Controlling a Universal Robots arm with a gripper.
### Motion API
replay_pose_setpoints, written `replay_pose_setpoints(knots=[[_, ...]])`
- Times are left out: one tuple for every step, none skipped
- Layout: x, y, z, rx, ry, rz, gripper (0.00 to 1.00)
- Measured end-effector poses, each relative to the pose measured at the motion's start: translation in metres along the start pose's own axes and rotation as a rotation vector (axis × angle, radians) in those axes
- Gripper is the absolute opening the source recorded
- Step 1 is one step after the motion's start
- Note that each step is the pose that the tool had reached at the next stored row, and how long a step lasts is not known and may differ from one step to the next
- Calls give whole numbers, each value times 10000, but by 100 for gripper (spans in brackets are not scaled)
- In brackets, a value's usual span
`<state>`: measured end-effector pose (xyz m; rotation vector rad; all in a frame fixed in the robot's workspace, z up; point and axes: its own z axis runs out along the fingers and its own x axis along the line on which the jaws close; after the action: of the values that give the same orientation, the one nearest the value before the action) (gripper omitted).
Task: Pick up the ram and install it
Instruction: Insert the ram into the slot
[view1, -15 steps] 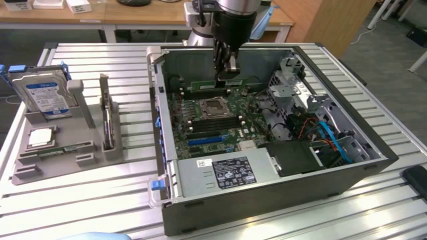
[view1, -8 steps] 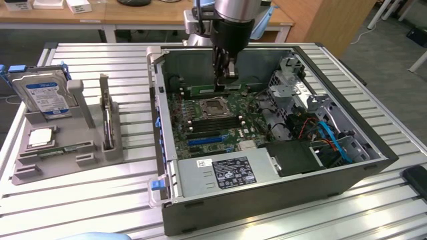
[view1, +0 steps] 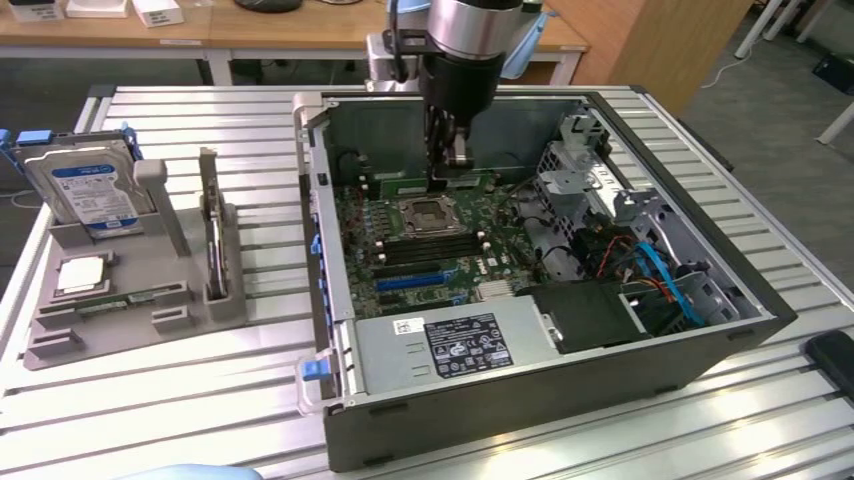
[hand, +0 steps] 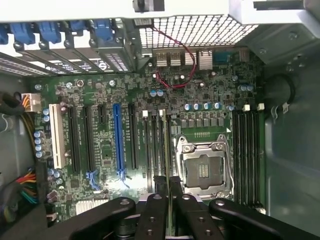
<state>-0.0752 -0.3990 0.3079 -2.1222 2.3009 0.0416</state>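
The ram (hand: 165, 145) is held edge-on inside the open computer case (view1: 534, 410). It is low over the motherboard (hand: 100, 90) and runs in line with the memory slots (hand: 151, 145) that lie between the blue slot (hand: 118, 140) and the CPU socket (hand: 202, 170). The wrist view does not settle whether its lower edge has entered a slot or hangs just above one. Judged from this position, the main hazards are as follows. A small sideways offset would bring the stick down on a slot wall or between two neighbouring slots. A tilt along its length would let one end go in first and jam. A closed end latch or a reversed key notch would block seating, and downward force would then flex the motherboard. The nearby CPU socket is uncovered, so a slip toward it could damage its contacts. The gripper (hand: 167, 182) is nearly closed, and its fingers (hand: 176, 192) are clamped on the two faces of the ram near the stick's middle. They touch nothing else that can be seen. In the exterior view the arm reaches straight down into the case. Outside it, on the exterior view's left, a grey holder (view1: 134, 300) carries a hard drive (view1: 87, 185) and an expansion card (view1: 210, 225).
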Motion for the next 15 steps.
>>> replay_pose_setpoints(knots=[[0, 0, 11, 1, -1, 69, 13], [1, 0, 20, 3, -1, 127, 13], [1, -1, 24, 4, -1, 163, 13], [1, -1, 24, 3, 1, 170, 13], [1, -1, 24, 3, 1, 170, 13], [1, 0, 25, 3, 1, 171, 13], [1, 0, 25, 3, -1, 171, 13], [1, -1, 26, 4, -1, 171, 13], [1, -1, 32, 6, -5, 170, 13], [1, -1, 37, 8, -5, 170, 13], [1, -1, 42, 10, -3, 170, 13], [1, -1, 50, 16, -3, 170, 13], [1, -1, 59, 24, -4, 170, 13], [2, -1, 68, 32, -5, 169, 13], [2, -1, 78, 42, -5, 170, 13]])
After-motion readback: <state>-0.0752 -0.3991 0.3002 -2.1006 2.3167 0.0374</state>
